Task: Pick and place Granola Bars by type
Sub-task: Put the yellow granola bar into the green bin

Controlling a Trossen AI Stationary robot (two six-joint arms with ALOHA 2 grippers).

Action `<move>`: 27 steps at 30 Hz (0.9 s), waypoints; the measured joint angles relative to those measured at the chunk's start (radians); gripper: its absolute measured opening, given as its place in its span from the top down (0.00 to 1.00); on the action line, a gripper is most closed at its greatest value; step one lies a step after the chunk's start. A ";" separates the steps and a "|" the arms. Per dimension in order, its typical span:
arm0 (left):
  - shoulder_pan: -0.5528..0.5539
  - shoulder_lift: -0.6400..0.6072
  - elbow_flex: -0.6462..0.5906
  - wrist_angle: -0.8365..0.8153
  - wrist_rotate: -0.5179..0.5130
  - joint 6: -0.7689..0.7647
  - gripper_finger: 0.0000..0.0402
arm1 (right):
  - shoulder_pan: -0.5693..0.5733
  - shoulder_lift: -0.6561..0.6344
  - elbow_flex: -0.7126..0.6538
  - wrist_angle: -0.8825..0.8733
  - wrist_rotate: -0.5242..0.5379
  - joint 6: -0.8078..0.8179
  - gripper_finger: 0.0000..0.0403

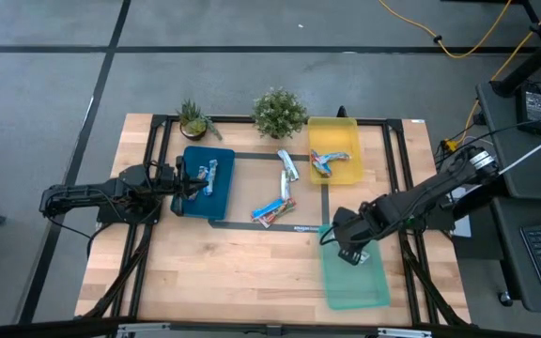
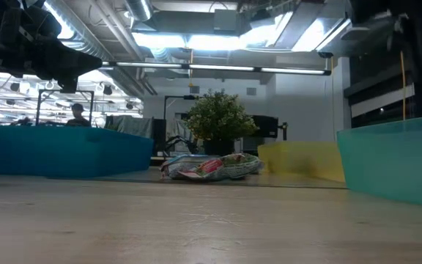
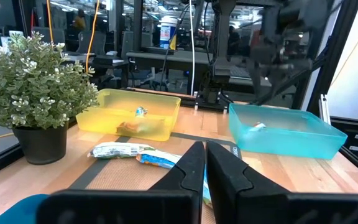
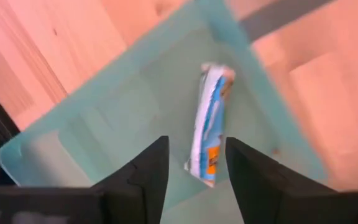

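A wooden table (image 1: 205,272) holds three trays: the left gripper (image 1: 184,180), fingers pressed shut and empty, hangs over the blue tray (image 1: 222,192), loose bars (image 1: 275,208) lying well to its right. The right gripper (image 4: 191,163) stands parted above the green tray (image 4: 104,118), a bar (image 4: 209,124) just below between its fingers. Rising carelessly, a finger might snag that wrapper; the tray wall sits near, with bare wood beyond.

Robotics lab: exposed ceiling ducts (image 2: 196,44), strip lights, equipment racks (image 3: 166,56), floor cables (image 1: 458,42).

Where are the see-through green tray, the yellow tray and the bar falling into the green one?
See-through green plastic tray (image 1: 369,291): high view, its bare floor.
Yellow plastic tray (image 1: 346,125): high view, its far rim.
White-and-blue foil-wrapped granola bar (image 4: 207,124): right wrist view, wrapper's middle.
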 joint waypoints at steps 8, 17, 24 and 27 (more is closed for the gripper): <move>0.000 0.000 0.000 0.000 0.000 0.000 0.99 | -0.083 0.000 0.176 -0.082 0.099 -0.101 0.60; 0.000 0.000 0.000 0.000 0.000 0.000 0.97 | -0.220 0.000 0.209 -0.036 0.101 -0.250 0.60; 0.000 0.000 0.000 0.000 0.000 0.000 0.97 | -0.348 0.000 0.215 0.094 0.095 -0.407 0.60; 0.000 0.000 0.000 0.000 0.000 0.000 0.98 | -0.403 0.000 0.215 0.164 0.084 -0.483 0.60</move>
